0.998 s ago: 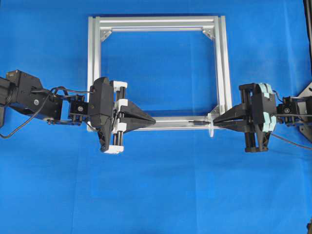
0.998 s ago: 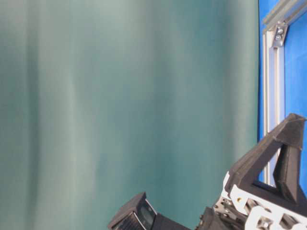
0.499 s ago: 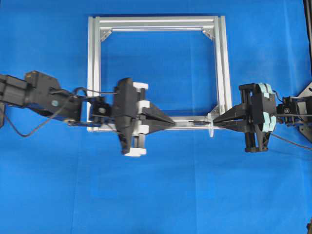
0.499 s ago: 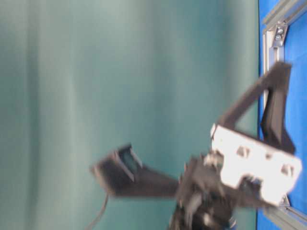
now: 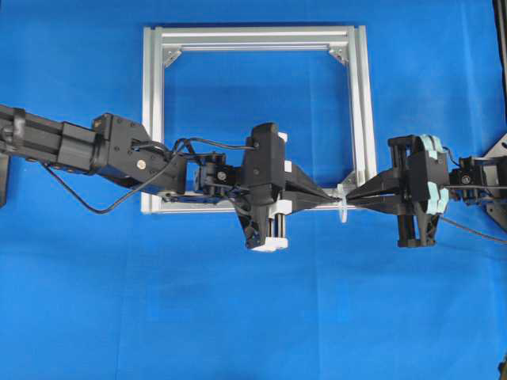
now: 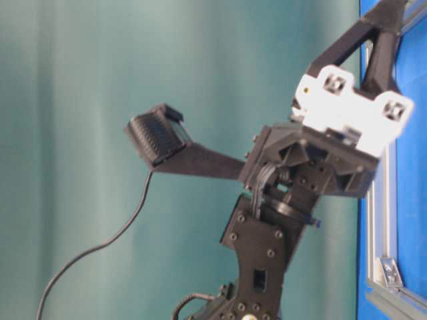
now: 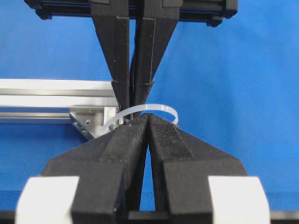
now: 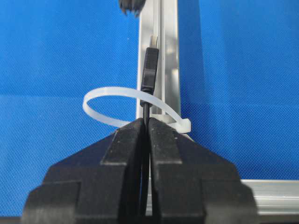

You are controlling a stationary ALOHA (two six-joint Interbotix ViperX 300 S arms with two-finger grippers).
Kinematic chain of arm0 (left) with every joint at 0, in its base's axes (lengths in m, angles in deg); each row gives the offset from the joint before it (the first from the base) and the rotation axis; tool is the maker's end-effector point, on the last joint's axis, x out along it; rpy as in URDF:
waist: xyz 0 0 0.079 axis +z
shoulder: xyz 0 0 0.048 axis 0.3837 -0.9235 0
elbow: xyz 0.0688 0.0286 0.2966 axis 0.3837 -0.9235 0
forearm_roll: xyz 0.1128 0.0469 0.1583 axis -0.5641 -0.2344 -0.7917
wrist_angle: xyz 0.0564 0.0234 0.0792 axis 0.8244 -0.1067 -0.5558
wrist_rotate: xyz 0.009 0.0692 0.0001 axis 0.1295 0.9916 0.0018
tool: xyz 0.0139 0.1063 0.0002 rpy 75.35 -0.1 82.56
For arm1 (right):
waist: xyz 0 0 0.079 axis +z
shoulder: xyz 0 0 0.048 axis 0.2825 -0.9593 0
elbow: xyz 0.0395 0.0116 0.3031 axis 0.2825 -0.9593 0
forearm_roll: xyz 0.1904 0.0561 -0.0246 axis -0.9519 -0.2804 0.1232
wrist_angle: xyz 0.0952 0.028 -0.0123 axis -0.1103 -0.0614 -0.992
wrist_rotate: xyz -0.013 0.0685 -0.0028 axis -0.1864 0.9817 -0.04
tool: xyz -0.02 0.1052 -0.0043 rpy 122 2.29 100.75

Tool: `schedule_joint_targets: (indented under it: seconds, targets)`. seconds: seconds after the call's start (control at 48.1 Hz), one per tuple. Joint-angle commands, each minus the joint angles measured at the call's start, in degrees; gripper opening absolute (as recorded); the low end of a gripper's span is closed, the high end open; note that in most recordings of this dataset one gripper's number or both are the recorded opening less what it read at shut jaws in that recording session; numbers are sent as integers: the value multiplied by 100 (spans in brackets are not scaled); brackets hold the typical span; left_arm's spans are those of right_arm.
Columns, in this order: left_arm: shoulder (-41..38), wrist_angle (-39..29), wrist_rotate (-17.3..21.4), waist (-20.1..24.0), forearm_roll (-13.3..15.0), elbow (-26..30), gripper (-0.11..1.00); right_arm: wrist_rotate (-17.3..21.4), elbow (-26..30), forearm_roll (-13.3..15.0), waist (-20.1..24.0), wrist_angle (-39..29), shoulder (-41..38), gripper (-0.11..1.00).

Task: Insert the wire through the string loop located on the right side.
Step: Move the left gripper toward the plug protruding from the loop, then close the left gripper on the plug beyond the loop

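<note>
Taking the string loop (image 5: 343, 207) as the landmark: it stands at the lower right corner of the silver frame (image 5: 152, 119), which lies flat on the blue worktop (image 5: 253, 317).

To the left of the loop, the left pincer (image 5: 326, 195) reaches along the frame's lower bar with its tips just short of the loop. In the left wrist view its jaws are pressed together, tips meeting right in front of the white ring (image 7: 145, 108), and I cannot see anything between them.

At the loop itself, the right wrist view shows the wire (image 8: 148, 77) already passing through the ring (image 8: 122, 106): its thicker plug tip lies on the far side, over the frame's bar, pointing toward the left arm.

To the right of the loop, the right pincer (image 5: 353, 195) is closed on the wire just behind the ring, tips nearly touching it.

As I judge it, the threading is done in its first part and the handover is in hand. The next move calls for the left pincer to open, settle around the plug tip and close on it without knocking the loop, so the wire can be drawn further through.

No brand, label or writing can be read in any view.
</note>
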State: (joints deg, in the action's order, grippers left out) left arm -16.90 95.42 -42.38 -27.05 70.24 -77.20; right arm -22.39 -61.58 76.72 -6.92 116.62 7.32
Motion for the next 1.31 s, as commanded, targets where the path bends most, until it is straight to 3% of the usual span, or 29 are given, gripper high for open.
schedule_joint_targets:
  seconds: [0.0, 0.249, 0.333, 0.499, 0.582, 1.289]
  targets:
    - [62, -35, 18, 18, -9, 158, 0, -9, 79, 9, -18, 18, 35, -4]
    - [53, -132, 18, 53, -9, 158, 5, -9, 88, 18, -18, 26, 35, -4]
    - [53, -123, 26, 53, -9, 176, 24, -9, 88, 18, -18, 18, 35, -4]
    - [44, -114, 35, 62, -9, 185, 75, -9, 88, 18, -18, 18, 35, -4]
    - [53, -114, 35, 62, -9, 185, 89, -9, 88, 18, -18, 18, 35, -4]
    - [-510, 246, -9, 62, -9, 211, 86, -9, 79, 18, -18, 18, 35, -4]
